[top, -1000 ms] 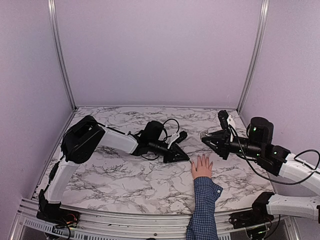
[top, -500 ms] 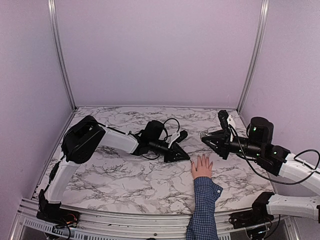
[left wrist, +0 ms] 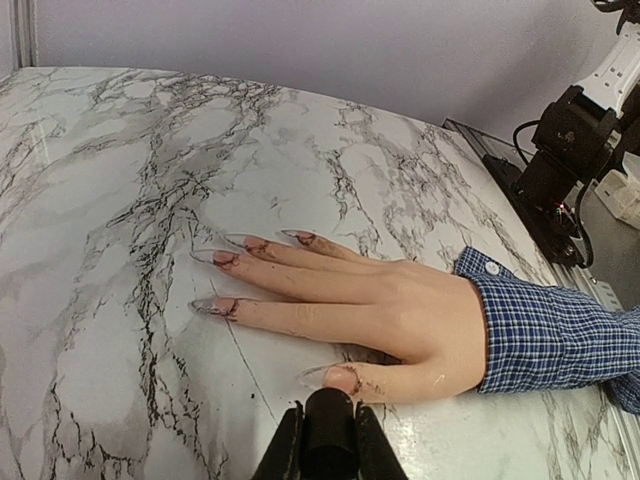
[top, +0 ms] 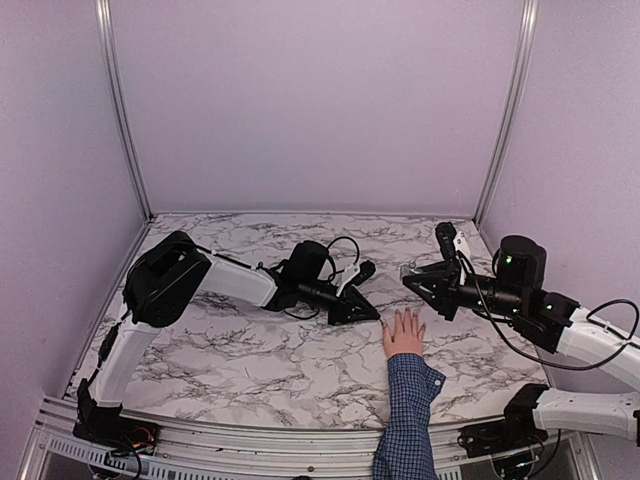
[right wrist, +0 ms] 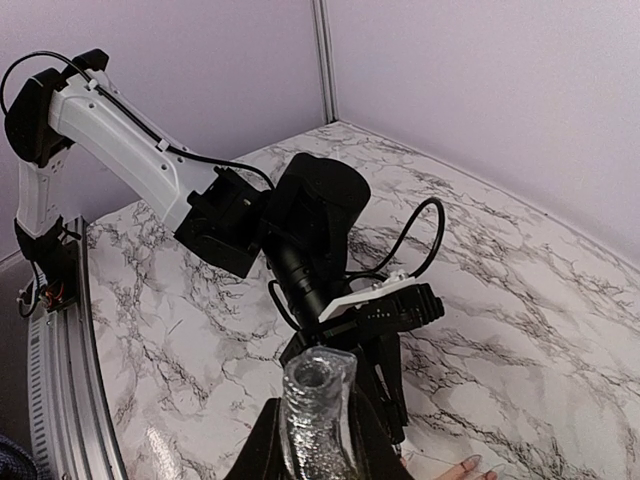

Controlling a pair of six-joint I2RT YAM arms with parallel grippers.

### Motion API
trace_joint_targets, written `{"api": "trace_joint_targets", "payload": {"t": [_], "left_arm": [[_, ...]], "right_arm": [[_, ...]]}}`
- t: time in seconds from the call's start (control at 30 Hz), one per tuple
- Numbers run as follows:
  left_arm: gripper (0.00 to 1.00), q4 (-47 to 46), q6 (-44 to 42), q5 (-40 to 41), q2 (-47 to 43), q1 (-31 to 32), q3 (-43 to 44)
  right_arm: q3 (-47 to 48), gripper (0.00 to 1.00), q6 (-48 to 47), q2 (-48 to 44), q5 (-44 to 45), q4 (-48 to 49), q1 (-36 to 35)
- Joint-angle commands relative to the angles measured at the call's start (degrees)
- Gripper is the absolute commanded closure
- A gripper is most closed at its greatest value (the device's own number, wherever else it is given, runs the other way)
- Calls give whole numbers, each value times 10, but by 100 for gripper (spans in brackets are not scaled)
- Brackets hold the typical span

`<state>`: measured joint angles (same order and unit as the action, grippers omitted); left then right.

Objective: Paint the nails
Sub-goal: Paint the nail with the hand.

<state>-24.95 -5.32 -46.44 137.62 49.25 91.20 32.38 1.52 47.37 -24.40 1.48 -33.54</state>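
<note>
Now: likely step is a stroke on the thumb nail.
Nearest, the left gripper is clamped narrow on a dark cap, presumably the brush; bristles hidden. Just ahead lies that nail, the other nails farther out on the hand, flat on the table. Advise light strokes, base to tip, off the skin. Beyond, the right gripper grips the open bottle.

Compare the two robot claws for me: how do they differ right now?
The left gripper is shut on a black cylinder, probably a cap, beside the thumb of the hand. The right gripper is shut on a glittery grey bottle with an open neck, beyond the fingertips. Both are closed and face each other.
</note>
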Motion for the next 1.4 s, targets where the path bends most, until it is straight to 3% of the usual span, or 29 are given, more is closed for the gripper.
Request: {"api": "trace_joint_targets", "payload": {"t": [0.0,0.4,0.83,1.37], "left_arm": [[100,6,4,-4,5,3,22],[100,6,5,0,3,2,24],[100,-5,3,56,-51,0,-23],[100,-64,70,126,-113,9,-97]], "right_arm": [[5,100,4,0,-5,17,5],[4,100,4,-1,-5,18,5],[2,100,7,-6,-7,21,5],[4,100,7,-17,-7,20,5]]}}
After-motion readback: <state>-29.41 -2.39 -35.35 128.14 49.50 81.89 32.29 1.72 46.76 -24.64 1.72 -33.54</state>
